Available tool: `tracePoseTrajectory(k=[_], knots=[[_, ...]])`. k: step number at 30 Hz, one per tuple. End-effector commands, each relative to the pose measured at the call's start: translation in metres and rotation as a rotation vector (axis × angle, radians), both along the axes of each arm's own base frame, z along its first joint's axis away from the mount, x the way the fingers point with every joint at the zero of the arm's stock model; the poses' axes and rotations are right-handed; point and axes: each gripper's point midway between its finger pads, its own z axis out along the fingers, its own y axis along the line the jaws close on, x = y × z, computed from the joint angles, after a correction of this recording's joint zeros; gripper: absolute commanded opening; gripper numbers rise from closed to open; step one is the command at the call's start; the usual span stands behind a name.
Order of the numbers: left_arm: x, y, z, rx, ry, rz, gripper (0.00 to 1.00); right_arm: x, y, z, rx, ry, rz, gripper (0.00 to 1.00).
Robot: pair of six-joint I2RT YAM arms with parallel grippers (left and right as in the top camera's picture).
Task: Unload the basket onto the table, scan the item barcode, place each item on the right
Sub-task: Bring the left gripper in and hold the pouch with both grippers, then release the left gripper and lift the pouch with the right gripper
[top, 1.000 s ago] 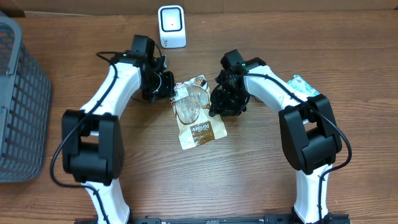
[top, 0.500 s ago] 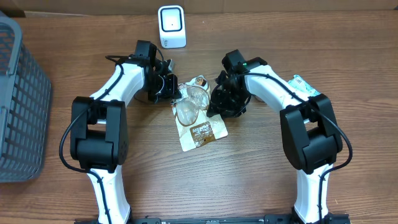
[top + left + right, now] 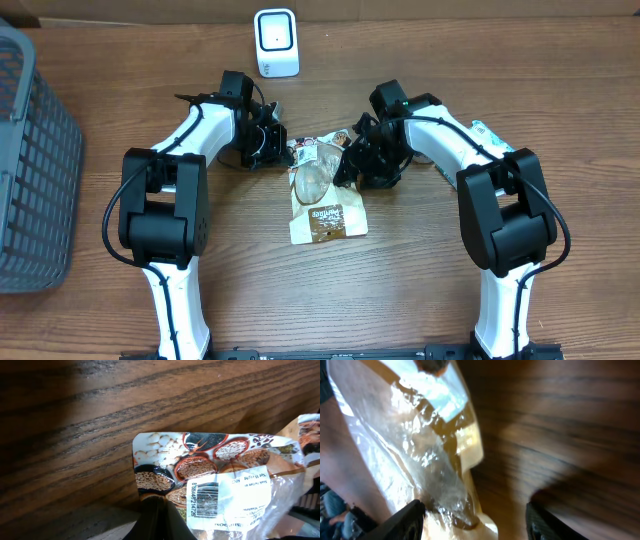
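The item is a dried mushroom pouch [image 3: 322, 192] with a clear window, lying flat on the wooden table between my two arms. Its white barcode label [image 3: 202, 500] faces up in the left wrist view. My left gripper [image 3: 279, 150] is shut, its fingertips [image 3: 154, 506] pinching the pouch's [image 3: 225, 475] printed top edge. At the pouch's right side my right gripper [image 3: 353, 165] is open. Its two fingers [image 3: 412, 516] stand wide apart, and the pouch's shiny window [image 3: 420, 450] lies by the left one, not gripped. The white scanner [image 3: 276, 42] stands at the table's far edge.
A grey mesh basket [image 3: 30, 160] fills the left side. Another small packet [image 3: 487, 135] lies under my right arm at the right. The arms' bases sit near the front edge.
My left gripper moved right with the pouch's top edge, and the pouch swung more upright. My right gripper opened wider.
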Motion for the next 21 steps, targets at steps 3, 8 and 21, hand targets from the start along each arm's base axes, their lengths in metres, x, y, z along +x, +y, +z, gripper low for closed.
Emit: tracePoseTrajectory(k=[3,8,21], knots=[[-0.01,0.01,-0.027,0.068,0.042,-0.016,0.04,-0.022,0.016,-0.013,0.145,0.05,0.022,0.62],[-0.01,0.01,-0.027,0.068,0.042,-0.016,0.04,-0.014,0.042,-0.004,0.283,-0.007,0.045,0.53],[-0.004,0.021,-0.001,0.092,-0.025,-0.051,0.04,-0.009,0.05,0.016,0.345,-0.012,0.042,0.1]])
